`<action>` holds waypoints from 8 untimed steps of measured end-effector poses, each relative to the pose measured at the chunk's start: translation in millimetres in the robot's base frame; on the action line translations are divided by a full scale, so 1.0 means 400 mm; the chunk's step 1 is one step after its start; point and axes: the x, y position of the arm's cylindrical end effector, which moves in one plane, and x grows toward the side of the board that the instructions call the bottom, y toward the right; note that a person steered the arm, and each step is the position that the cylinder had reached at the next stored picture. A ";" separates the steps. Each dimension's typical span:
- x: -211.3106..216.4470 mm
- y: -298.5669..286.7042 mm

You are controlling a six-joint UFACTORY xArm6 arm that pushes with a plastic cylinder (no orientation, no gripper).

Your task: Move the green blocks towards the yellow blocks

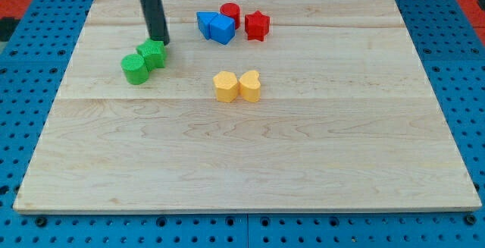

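Note:
Two green blocks sit touching at the view's upper left: a round green cylinder [135,69] and a green star-like block [152,53] just up and right of it. My tip [158,40] is right above the green star-like block, at its top edge, touching or nearly touching it. Two yellow blocks sit side by side near the board's middle: a yellow hexagon-like block [226,86] and a yellow heart-like block [250,86]. They lie to the right of and a little below the green blocks.
The wooden board [242,164] lies on a blue pegboard. At the view's top centre stand two blue blocks [215,26], a red cylinder [230,13] and a red star [257,25], close together.

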 end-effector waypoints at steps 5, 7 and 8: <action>0.189 0.116; 0.141 0.148; 0.175 0.308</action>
